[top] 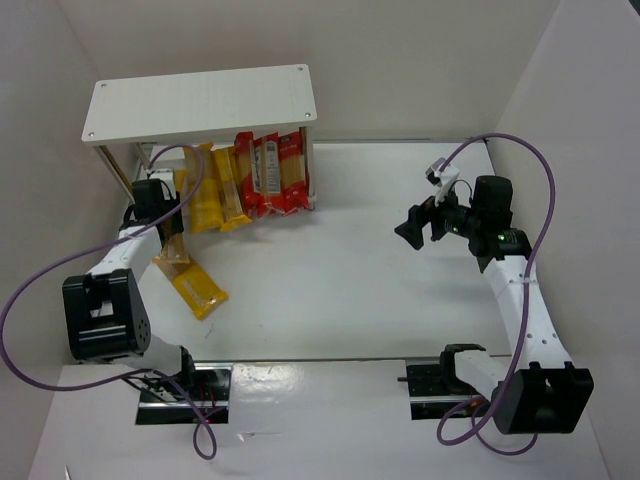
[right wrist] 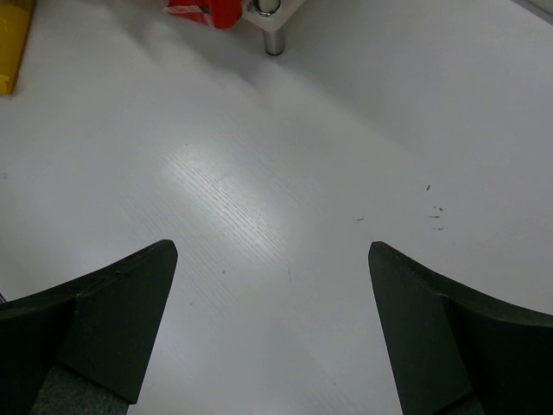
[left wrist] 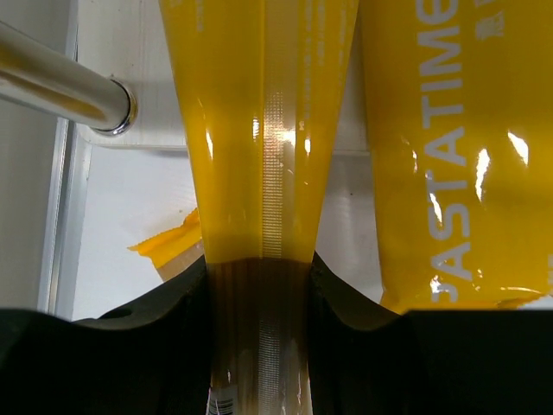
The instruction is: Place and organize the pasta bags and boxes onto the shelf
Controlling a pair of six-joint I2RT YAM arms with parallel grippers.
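Note:
My left gripper (top: 165, 212) is shut on the near end of a yellow spaghetti pack (left wrist: 268, 130), which reaches forward under the white shelf (top: 200, 100); the pack shows beside the gripper in the top view (top: 181, 183). My left gripper (left wrist: 262, 346) pinches this pack between its dark fingers. A second yellow pack (left wrist: 449, 156) lies just right of it. One more yellow pack (top: 230, 188) and red-edged packs (top: 272, 175) lie side by side on the lower tier. One yellow pack (top: 195, 285) lies loose on the table. My right gripper (top: 420, 228) is open and empty over bare table (right wrist: 272, 285).
A metal shelf leg (left wrist: 69, 95) stands just left of the held pack. Another shelf leg (right wrist: 274, 39) and a red pack end (right wrist: 203, 10) show far ahead of the right gripper. White walls close in the table on three sides.

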